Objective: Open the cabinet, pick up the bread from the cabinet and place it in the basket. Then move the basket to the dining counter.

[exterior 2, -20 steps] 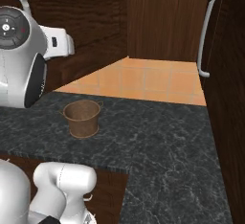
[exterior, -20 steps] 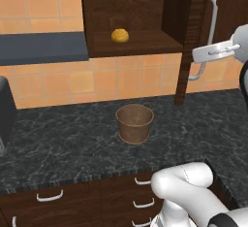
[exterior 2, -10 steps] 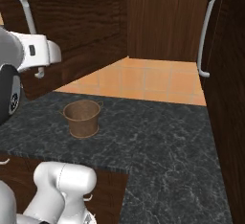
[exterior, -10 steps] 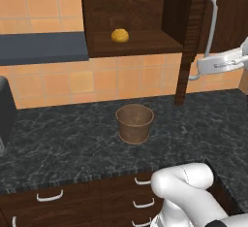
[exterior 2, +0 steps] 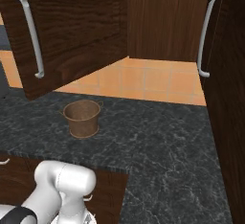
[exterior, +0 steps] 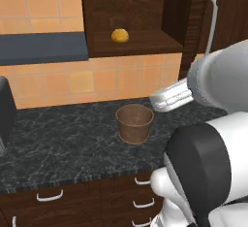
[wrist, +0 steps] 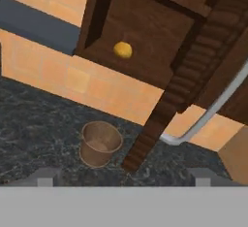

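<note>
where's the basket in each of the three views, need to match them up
Left base view: the basket stands at centre on the black marbled worktop, below the open cabinet holding the bread.
Right base view: the basket is left of centre, below the swung-open cabinet door.
Hand view: the basket is lower left of centre.
Shared landmark: the orange tiled wall behind the basket.

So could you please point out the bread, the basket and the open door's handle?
bread (exterior: 119,35), left base view, middle of the loaf.
basket (exterior: 135,124), left base view, front wall.
cabinet door handle (exterior 2: 29,34), right base view, middle of the bar.
</note>
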